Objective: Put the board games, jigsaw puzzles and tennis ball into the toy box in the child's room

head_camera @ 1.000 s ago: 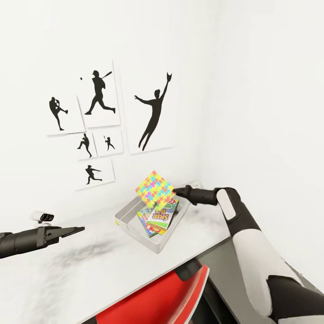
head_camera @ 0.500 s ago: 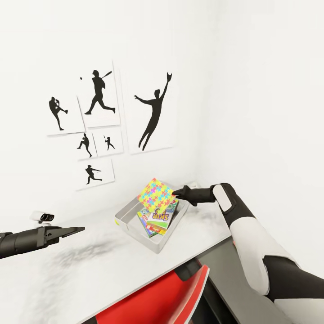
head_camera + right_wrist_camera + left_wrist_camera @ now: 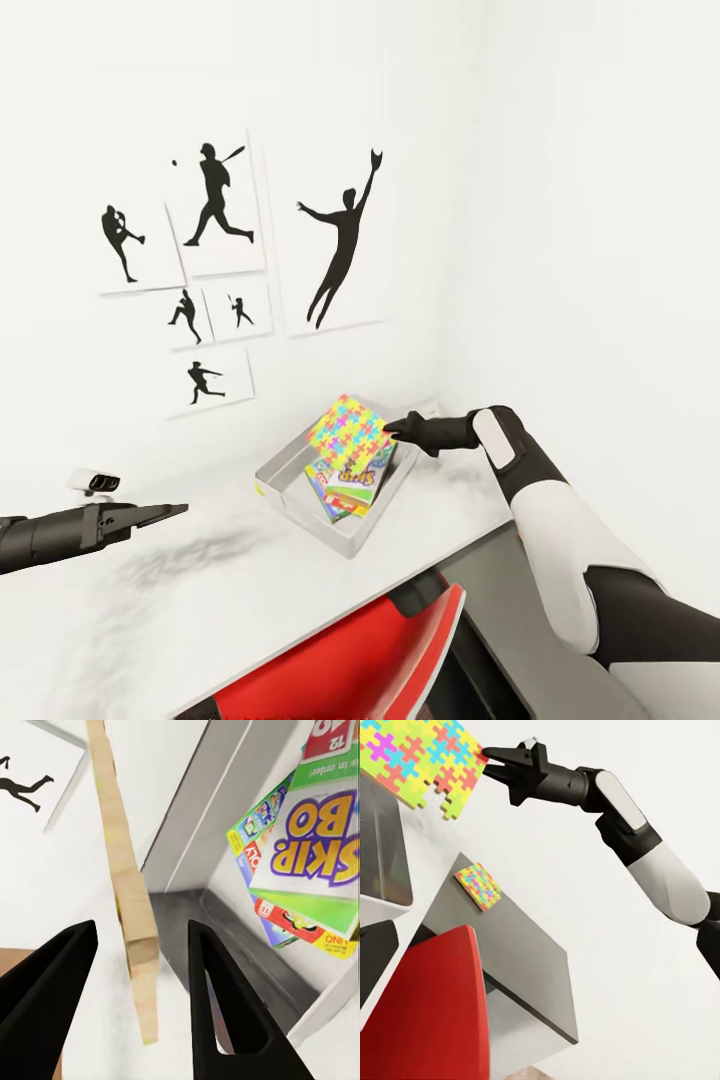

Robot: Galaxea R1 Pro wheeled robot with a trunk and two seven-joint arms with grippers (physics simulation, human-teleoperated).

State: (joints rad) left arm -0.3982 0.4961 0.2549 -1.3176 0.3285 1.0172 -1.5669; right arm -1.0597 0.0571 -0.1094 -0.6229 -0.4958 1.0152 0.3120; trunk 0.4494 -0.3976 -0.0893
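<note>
**While One Puzzle Hangs Tilted Over the Toy Box, the Right Fingers Stand Apart**

Where the white walls meet in a corner, the toy box (image 3: 300,515) sits on the light grey table (image 3: 200,590), below the black ball-player pictures (image 3: 220,200). Several board games (image 3: 350,485) lie stacked inside it, a green and purple cover uppermost.

One jigsaw puzzle (image 3: 348,432) is tilted steeply above the box, over the games. Whether its lower edge rests on them cannot be told.

The right fingers (image 3: 400,428) are at that puzzle's edge on the side away from the pictures. In the right wrist view the fingers (image 3: 225,997) are spread, with the puzzle (image 3: 127,907) edge-on between them and a gap on either side. The games (image 3: 315,855) and the box wall (image 3: 195,855) lie beyond.

The left wrist view shows the second puzzle (image 3: 478,885) lying flat on the lower dark grey section of the table, near its edge, well apart from the box.

The left fingers (image 3: 165,513) hover over the table, well apart from the box; from this side view it cannot be told whether they are apart or together.

A red chair (image 3: 370,660) stands at the table's near edge.
</note>
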